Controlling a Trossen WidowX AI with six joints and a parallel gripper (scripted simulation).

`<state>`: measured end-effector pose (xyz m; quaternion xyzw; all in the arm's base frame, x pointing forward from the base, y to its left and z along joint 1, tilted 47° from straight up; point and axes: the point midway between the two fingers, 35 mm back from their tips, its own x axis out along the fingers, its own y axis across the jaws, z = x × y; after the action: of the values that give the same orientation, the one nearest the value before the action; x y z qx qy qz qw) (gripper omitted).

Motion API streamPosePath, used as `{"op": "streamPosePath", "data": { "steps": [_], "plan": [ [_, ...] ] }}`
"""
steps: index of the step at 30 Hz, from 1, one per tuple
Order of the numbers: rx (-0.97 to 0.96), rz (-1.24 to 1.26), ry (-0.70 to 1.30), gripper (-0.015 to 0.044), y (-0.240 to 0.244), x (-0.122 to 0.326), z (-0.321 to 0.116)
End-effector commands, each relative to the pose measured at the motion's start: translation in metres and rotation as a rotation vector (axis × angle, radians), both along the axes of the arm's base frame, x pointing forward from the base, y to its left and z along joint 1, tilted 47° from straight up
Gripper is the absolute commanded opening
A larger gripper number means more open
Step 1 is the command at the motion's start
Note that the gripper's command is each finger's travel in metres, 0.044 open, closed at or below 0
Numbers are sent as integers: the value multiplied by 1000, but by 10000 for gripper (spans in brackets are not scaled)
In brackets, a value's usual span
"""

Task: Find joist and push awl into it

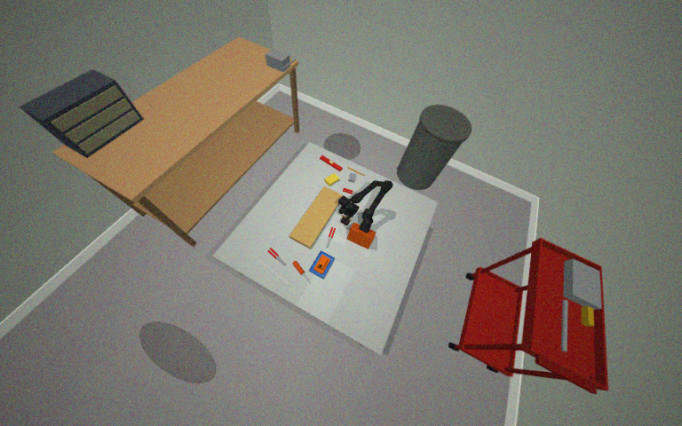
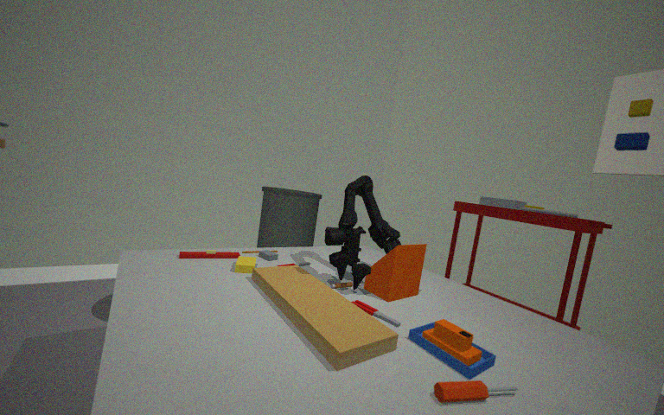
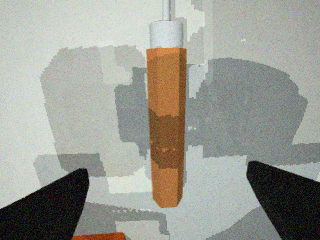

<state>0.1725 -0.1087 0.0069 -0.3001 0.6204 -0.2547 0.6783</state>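
Note:
The awl lies flat on the table, with an orange-brown handle, pale collar and thin metal shaft; its tip is cut off in the wrist view. My gripper is open and empty, low over the awl, pointing down. In the wrist view the fingers stand either side of the handle's butt end, with gaps on both sides. The stud finder is orange and sits in the blue tray. The wooden floor panel lies beside the gripper; no hole is visible.
An orange angled block stands by the arm's base. A red-handled tool lies between panel and block. An orange-handled tool lies near the tray. A yellow block and red level lie beyond the panel.

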Motion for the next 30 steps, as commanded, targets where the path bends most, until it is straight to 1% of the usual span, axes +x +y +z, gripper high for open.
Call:
{"op": "streamPosePath", "data": {
  "steps": [1, 3, 17, 23, 24, 25, 30],
  "plan": [
    [-2, -1, 16, 440, -3, -3, -4],
    [-2, -1, 16, 440, -3, -3, -4],
    [-2, -1, 16, 72, -3, -3, -4],
    [-2, -1, 16, 32, -3, -3, -4],
    [-1, 0, 15, 6, -3, -3, -4],
    [0, 0, 15, 0, -1, -2, -4],
    [17, 4, 15, 0, 11, 0, 2]
  ]
}}
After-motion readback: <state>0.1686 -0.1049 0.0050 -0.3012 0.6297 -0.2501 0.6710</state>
